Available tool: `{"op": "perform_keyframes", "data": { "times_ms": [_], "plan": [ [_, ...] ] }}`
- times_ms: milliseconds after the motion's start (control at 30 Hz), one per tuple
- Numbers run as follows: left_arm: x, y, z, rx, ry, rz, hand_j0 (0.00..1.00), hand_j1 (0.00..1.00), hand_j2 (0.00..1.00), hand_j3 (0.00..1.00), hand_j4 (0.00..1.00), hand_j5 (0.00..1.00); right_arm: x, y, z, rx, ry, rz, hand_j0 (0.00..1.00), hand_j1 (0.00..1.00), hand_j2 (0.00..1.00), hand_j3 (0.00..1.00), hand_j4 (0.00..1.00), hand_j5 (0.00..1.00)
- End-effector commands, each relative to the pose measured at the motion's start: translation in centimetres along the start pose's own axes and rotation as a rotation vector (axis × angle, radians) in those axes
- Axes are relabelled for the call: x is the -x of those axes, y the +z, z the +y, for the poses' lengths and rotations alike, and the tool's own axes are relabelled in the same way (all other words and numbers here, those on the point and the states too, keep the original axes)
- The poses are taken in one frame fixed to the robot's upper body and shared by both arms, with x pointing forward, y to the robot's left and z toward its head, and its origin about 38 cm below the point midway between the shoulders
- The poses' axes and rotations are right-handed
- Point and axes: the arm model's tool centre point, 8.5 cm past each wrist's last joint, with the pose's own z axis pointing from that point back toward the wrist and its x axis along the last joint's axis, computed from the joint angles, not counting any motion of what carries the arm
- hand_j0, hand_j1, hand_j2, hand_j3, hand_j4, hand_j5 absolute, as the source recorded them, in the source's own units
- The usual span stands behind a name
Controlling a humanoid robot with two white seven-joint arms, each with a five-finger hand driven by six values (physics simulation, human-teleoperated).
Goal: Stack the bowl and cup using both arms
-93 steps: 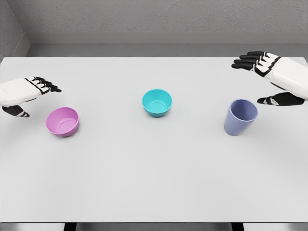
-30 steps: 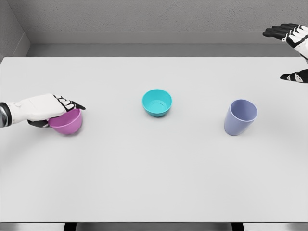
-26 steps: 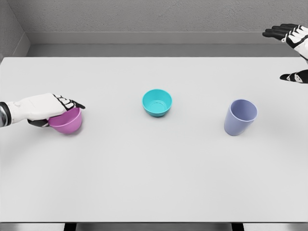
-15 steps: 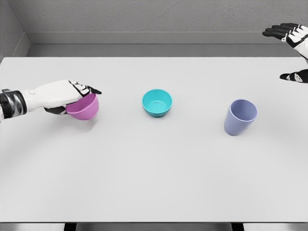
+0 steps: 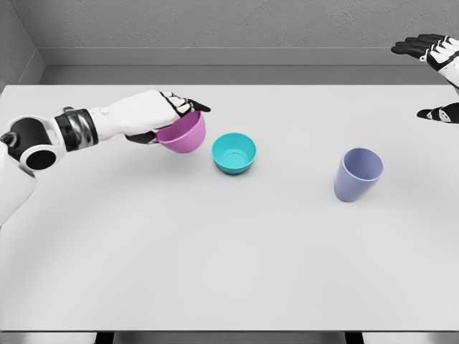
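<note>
A wide white matte table carries everything. The left hand, reaching in on its white arm, has its fingers curled over the far rim of a small pink plastic bowl, thumb underneath, and holds it off the surface, tilted, just left of and slightly above a small teal plastic bowl standing upright at the table's middle. A lavender plastic cup stands upright well to the right, untouched. The right hand hangs at the far right edge, fingers spread, holding nothing. The pink bowl looks light, rigid and smooth-walled, so it could slip; a rim pinch like this one suits it, and the cup probably wants a grasp around its side.
</note>
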Motion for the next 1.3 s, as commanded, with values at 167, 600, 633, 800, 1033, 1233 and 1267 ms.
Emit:
{"op": "perform_keyframes", "data": {
  "times_ms": [167,600,633,800,1033,1233,1267],
  "plan": [
    [-0.7,-4.0,-0.1,-0.008,0.028,-0.016,0.68,0.68,0.68,0.68,0.68,0.68,0.0,0.0,-0.1,0.004,-0.005,0.001,1.00,1.00,1.00,1.00,1.00,1.00],
    [-1.8,-7.5,-1.0,0.029,0.026,-0.026,0.69,0.69,0.69,0.69,0.69,0.69,0.0,0.0,-0.1,0.005,-0.004,-0.001,1.00,1.00,1.00,1.00,1.00,1.00],
    [-2.1,-7.9,-1.1,0.035,0.018,-0.031,0.69,0.69,0.69,0.69,0.69,0.69,0.0,0.0,-0.1,0.004,-0.005,0.001,1.00,1.00,1.00,1.00,1.00,1.00],
    [-2.7,-8.7,-1.6,0.054,0.019,-0.048,0.71,0.71,0.71,0.71,0.71,0.71,0.0,0.0,-0.1,0.004,-0.005,0.001,1.00,1.00,1.00,1.00,1.00,1.00],
    [-2.7,-8.8,-1.6,0.055,0.021,-0.048,0.96,0.96,0.96,0.96,0.96,0.96,0.0,0.0,-0.1,0.004,-0.005,0.000,1.00,1.00,1.00,1.00,1.00,1.00],
    [-2.7,-8.7,-1.6,0.055,0.020,-0.047,1.00,1.00,1.00,1.00,1.00,1.00,0.0,0.0,-0.1,0.004,-0.005,0.001,1.00,1.00,1.00,1.00,1.00,1.00],
    [-2.6,-8.7,-1.6,0.054,0.020,-0.046,1.00,1.00,1.00,1.00,1.00,1.00,0.0,0.0,-0.1,0.004,-0.005,0.001,1.00,1.00,1.00,1.00,1.00,1.00]
  ]
}}
